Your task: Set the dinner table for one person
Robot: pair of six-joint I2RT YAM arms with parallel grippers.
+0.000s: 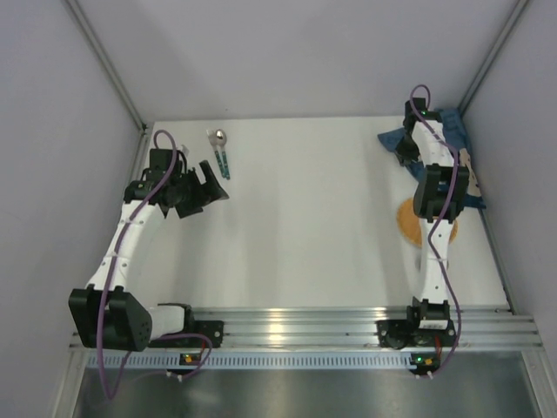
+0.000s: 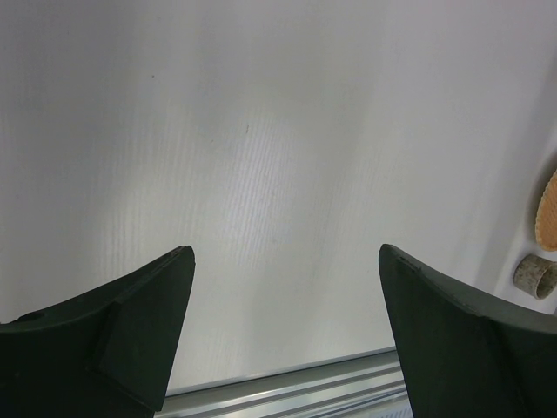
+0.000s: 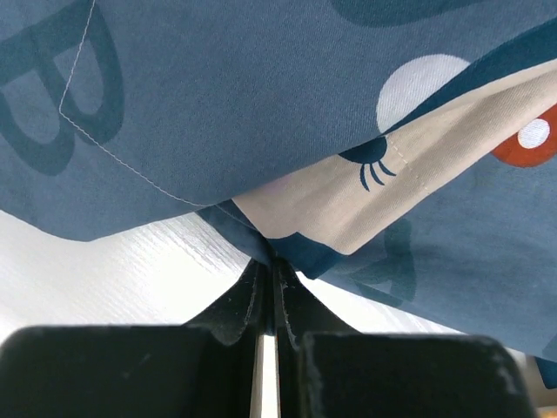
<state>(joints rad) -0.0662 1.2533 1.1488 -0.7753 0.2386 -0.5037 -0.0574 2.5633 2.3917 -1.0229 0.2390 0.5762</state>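
Note:
The white dinner table (image 1: 313, 218) has a ribbed aluminium rail (image 1: 305, 324) along its near edge. My right gripper (image 3: 270, 261) is shut on an edge of the blue cartoon-print cloth placemat (image 3: 226, 96), which lies bunched at the far right corner (image 1: 452, 131). My left gripper (image 1: 211, 178) is open and empty at the far left, its fingers (image 2: 148, 313) wide apart over bare tabletop (image 2: 261, 157). A spoon with a teal handle (image 1: 221, 150) lies just beyond the left gripper. An orange plate (image 1: 409, 219) sits at the right, partly hidden by my right arm.
Grey walls close in the table on the left, right and back. In the left wrist view the plate's ribbed rim (image 2: 546, 213) and a small tan ring (image 2: 534, 275) show at the right edge, with the rail (image 2: 287, 396) below.

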